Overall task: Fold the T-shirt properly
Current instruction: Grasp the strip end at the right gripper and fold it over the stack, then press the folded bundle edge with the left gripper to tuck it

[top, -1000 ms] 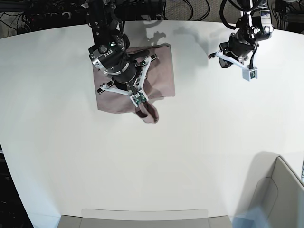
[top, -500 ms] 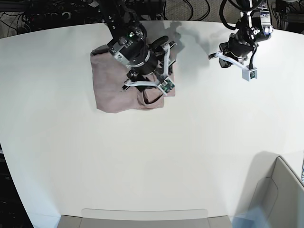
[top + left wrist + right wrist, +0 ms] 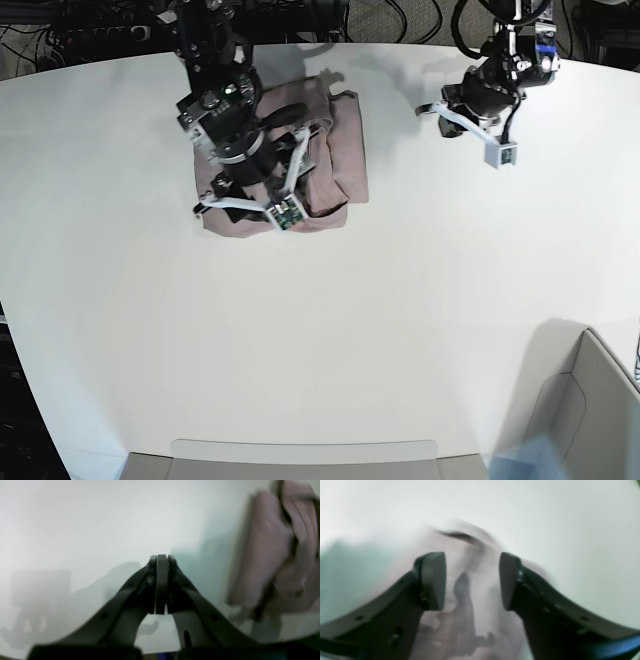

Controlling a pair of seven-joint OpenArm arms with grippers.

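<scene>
- Desk (image 3: 330, 330): white, wide, carrying everything in view.
- T-shirt (image 3: 345, 160): pink, bunched in a rough folded block at the upper left of centre of the base view, lying on the desk.
- Right gripper (image 3: 472, 580): above the T-shirt, jaws spread wide with nothing between them, blurred pink cloth showing below.
- Left gripper (image 3: 161, 585): over bare desk well apart from the T-shirt, jaws pressed together, holding nothing.
</scene>
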